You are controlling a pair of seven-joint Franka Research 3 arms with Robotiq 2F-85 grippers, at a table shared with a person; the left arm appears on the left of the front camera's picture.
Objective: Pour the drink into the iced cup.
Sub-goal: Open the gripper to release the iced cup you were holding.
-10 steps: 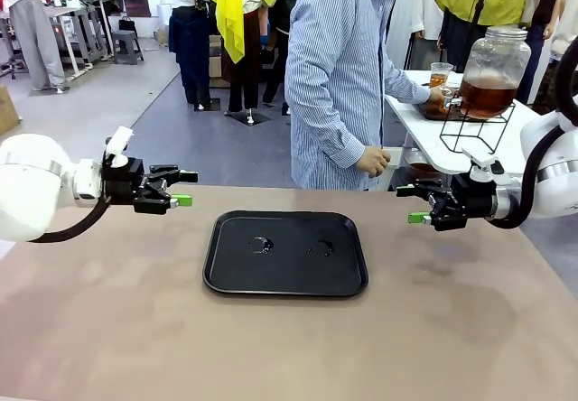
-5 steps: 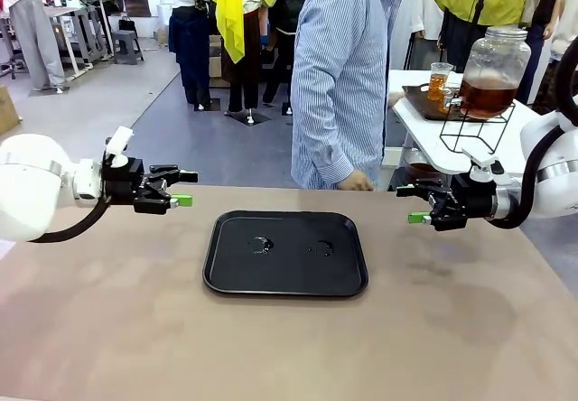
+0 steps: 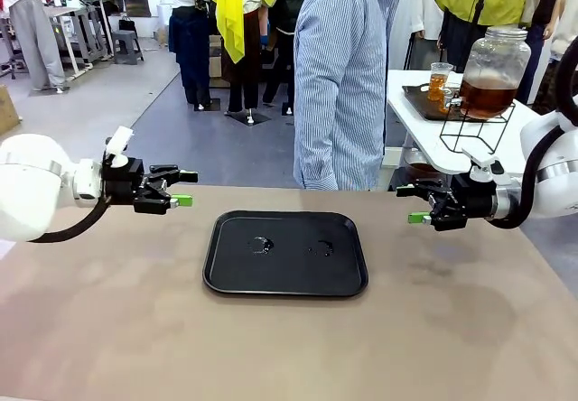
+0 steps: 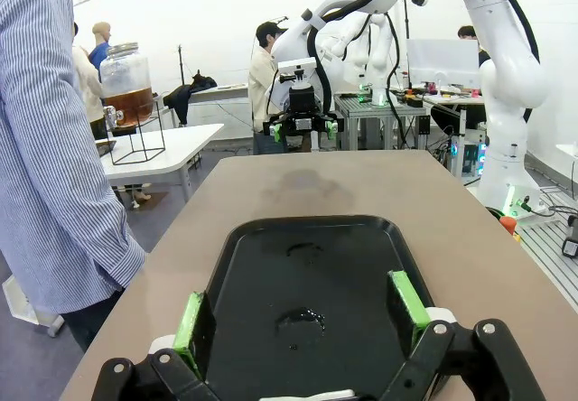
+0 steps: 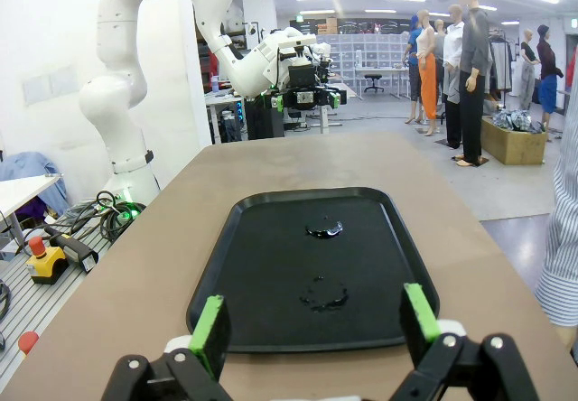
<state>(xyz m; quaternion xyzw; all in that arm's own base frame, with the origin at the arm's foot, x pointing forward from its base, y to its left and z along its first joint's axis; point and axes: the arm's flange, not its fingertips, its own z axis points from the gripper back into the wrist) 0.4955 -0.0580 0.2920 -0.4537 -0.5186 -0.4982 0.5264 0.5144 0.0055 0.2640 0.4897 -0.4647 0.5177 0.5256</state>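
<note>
The drink is amber liquid in a big lidded glass jar (image 3: pixel 489 83) on a wire stand on the white side table at the back right; the jar (image 4: pixel 126 85) also shows at the upper left of the left wrist view. A clear cup (image 3: pixel 439 74) with amber liquid stands on a dark tray beside the jar; I cannot tell whether it holds ice. My left gripper (image 3: pixel 186 189) (image 4: pixel 300 315) hovers open left of the black tray (image 3: pixel 226 270). On that tray's right, my right gripper (image 3: pixel 409 204) (image 5: pixel 313 324) hovers open. Both hold nothing.
The black tray (image 4: pixel 397 265) (image 5: pixel 226 265) lies mid-table with two small wet patches on it. A person in a striped shirt (image 3: pixel 341 76) stands at the table's far edge. The brown tabletop (image 3: pixel 289 347) is bare around the tray.
The person has taken a hand off the side table and stayed at the far edge. Both arms have stayed still.
</note>
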